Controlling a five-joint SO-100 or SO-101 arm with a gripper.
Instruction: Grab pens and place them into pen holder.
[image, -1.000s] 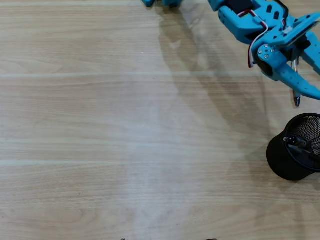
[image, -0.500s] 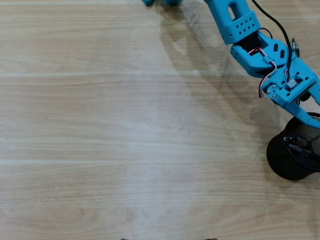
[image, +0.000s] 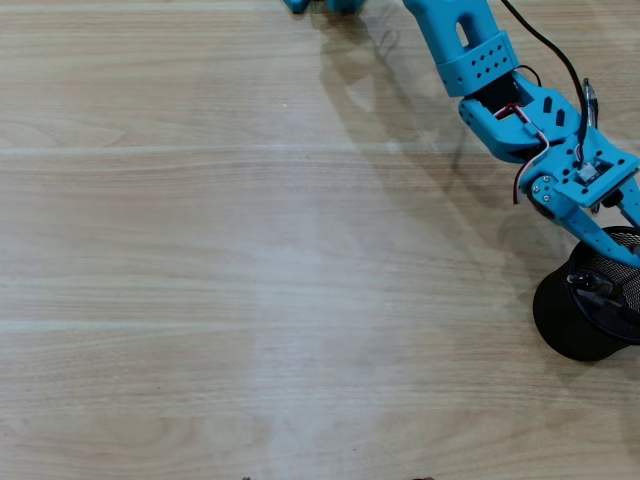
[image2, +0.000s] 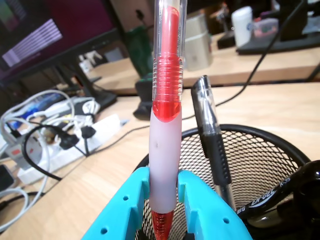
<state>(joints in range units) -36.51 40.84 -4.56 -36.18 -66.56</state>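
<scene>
Landmark: the black mesh pen holder (image: 585, 315) is standing at the right edge of the wooden table (image: 250, 250) in the overhead view; everything below is being placed against it.

Arm: the blue arm (image: 470, 45) is reaching down from the top of the overhead view towards the holder, its wrist hanging just above the holder's rim.

Gripper: the gripper (image2: 164, 197) is sitting over the holder's near rim in the wrist view, its two blue fingers (image2: 207, 210) closed snugly around a pen's pale grip, with no gap showing on either side.

Red pen: the red pen (image2: 166, 100) is being held upright, its clear barrel rising above the holder and its red tip pointing down inside the mesh wall.

Black pen: a black pen (image2: 212, 145) is already standing inside the holder, just to the right of the red one in the wrist view, leaning a little and apart from the gripper.

Second black pen: another dark pen with printed lettering (image2: 280, 197) is lying tilted against the holder's right side in the wrist view.

Beyond the holder: white cables and a power strip (image2: 60, 145) are lying on the far tabletop, with a monitor (image2: 55, 30) behind them.
</scene>
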